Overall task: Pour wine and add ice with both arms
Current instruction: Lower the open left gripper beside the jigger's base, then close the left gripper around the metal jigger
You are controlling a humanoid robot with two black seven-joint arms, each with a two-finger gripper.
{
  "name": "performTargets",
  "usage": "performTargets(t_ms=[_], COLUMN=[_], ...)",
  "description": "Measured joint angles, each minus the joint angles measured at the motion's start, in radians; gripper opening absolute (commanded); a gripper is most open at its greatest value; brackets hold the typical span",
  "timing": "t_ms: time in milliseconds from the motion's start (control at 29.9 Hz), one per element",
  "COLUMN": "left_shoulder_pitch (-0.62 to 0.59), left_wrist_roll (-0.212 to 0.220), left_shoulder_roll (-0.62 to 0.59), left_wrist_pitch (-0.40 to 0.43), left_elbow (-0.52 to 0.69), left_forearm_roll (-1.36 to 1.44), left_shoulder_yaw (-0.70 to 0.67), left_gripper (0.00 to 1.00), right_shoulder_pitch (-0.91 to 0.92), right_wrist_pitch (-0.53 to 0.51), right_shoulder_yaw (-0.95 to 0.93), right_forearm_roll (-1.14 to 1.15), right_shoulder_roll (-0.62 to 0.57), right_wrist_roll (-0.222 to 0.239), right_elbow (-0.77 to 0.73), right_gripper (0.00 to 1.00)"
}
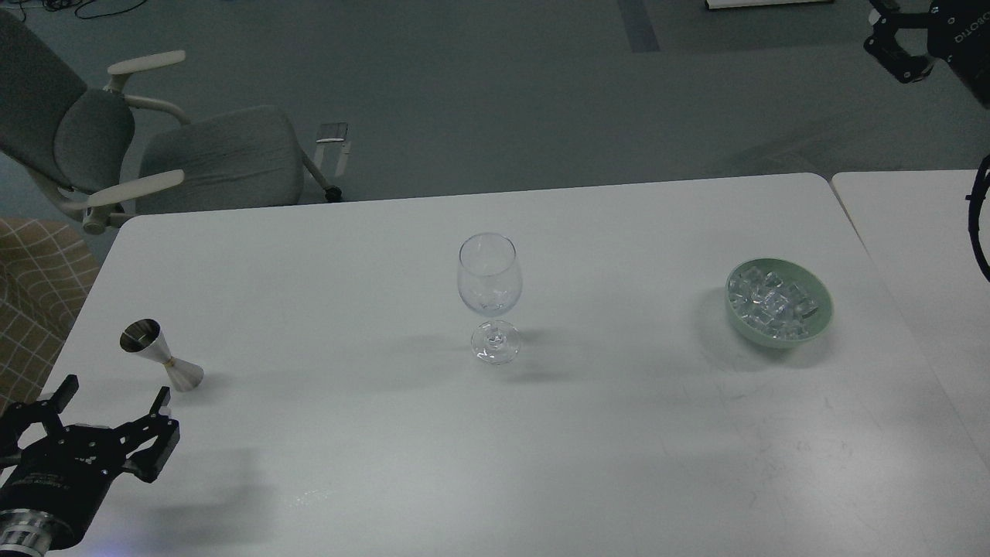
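A clear stemmed wine glass (489, 298) stands upright at the middle of the white table (495, 464). A small steel jigger (159, 362) stands at the left; I cannot make out any wine in it or in the glass. Clear ice cubes (773, 302) are heaped in a pale green bowl (820, 319) at the right. My left gripper (114, 393) is open and empty, just in front of the jigger and apart from it. My right gripper (897, 48) is small and dark at the top right corner, far above the bowl.
A grey office chair (155, 147) stands behind the table's far left corner. A second white table (913, 232) abuts on the right. A black cable (976, 216) hangs at the right edge. A tan checked seat (31, 294) is at the left.
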State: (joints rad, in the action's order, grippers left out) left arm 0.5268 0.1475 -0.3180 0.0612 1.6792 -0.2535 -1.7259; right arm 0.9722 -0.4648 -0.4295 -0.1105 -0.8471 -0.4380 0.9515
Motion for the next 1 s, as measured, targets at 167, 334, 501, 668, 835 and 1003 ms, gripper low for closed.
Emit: performTargets(t_ms=[167, 334, 501, 668, 835, 1003], left_shoulder_pitch=[-0.097, -0.144, -0.192, -0.259, -0.312, -0.343], left_wrist_roll=[0.001, 0.001, 0.001, -0.002, -0.003, -0.004], left_shoulder_roll=[0.009, 0.011, 0.015, 0.027, 0.03, 0.031], left_wrist_pitch=[-0.001, 0.001, 0.005, 0.005, 0.005, 0.005], left_elbow=[-0.099, -0.169, -0.233, -0.297, -0.352, -0.39], left_forearm_roll=[0.011, 0.036, 0.04, 0.062, 0.074, 0.076], left_shoulder_yaw=[0.022, 0.032, 0.053, 0.067, 0.069, 0.069], left_gripper=[0.98, 0.98, 0.98, 0.98, 0.98, 0.98], right_shoulder_pitch=[0.0, 0.0, 0.0, 0.002, 0.003, 0.003], right_wrist_pitch=[0.0, 0.0, 0.0, 0.0, 0.0, 0.0], right_shoulder_yaw=[0.0, 0.0, 0.0, 0.0, 0.0, 0.001], right_forearm_roll=[0.0, 0.0, 0.0, 0.0, 0.0, 0.009], right_shoulder_roll=[-0.003, -0.013, -0.018, -0.018, -0.017, -0.017], right_wrist_roll=[0.003, 0.005, 0.005, 0.005, 0.005, 0.005], right_elbow=[0.001, 0.003, 0.004, 0.007, 0.006, 0.006], right_gripper=[1.0, 1.0, 1.0, 1.0, 1.0, 1.0])
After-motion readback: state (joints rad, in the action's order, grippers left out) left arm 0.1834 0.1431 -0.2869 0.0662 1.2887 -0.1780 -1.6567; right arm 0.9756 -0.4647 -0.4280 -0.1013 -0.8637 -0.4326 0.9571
